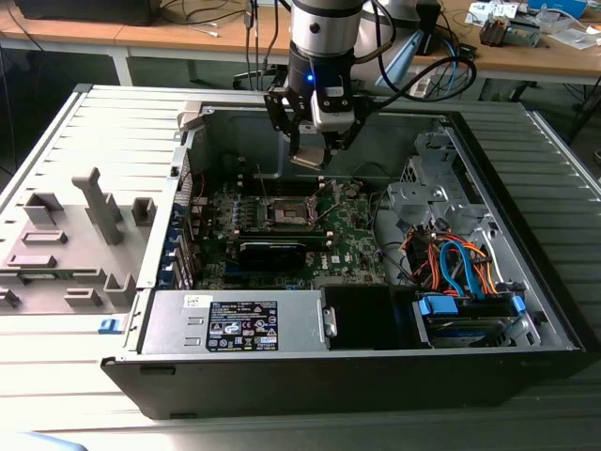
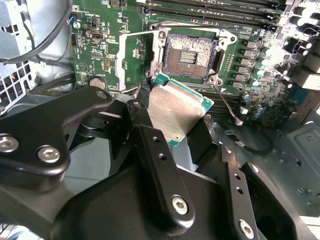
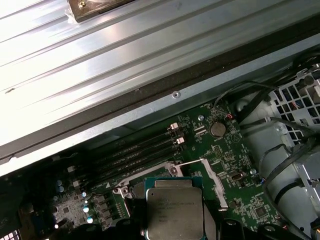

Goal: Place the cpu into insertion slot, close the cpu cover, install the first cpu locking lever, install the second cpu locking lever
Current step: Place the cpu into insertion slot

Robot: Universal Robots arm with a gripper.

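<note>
Your gripper (image 2: 172,132) was closed on the cpu (image 2: 177,107). Its two black fingers (image 2: 150,145) pinched opposite edges of the chip, and the silvery-grey top with its thin green border showed between them in the second wrist view.

In the exterior view the gripper (image 1: 310,150) hung inside the open computer case (image 1: 526,310) with the chip raised above the green motherboard (image 1: 352,235), touching nothing. The insertion slot (image 2: 189,56) lay below it, a dark square of contacts inside a silvery rim, and it was bare. In the second wrist view the chip's nearest corner sat just beside the slot's rim rather than squarely over it. In the first wrist view the cpu (image 3: 175,212) covered much of the socket area.

The cpu cover (image 2: 132,60), a thin silvery frame with a cut-out middle, was swung open to one side of the slot. A thin metal lever (image 2: 230,107) stood free on the slot's other side, not latched. Rows of long black memory slots (image 3: 135,150) ran beyond the socket, and a bundle of orange and blue drive cables (image 1: 460,263) lay toward the exterior view's right.

You appeared to be on the first step, carrying the chip to its socket. The cover and both levers had yet to be dealt with. Seating the chip would likely call for squaring its edges to the rim, holding it level and lowering it gently, since a skewed or forced drop could harm the contacts. Whether its orientation matched the socket could not be told.
</note>
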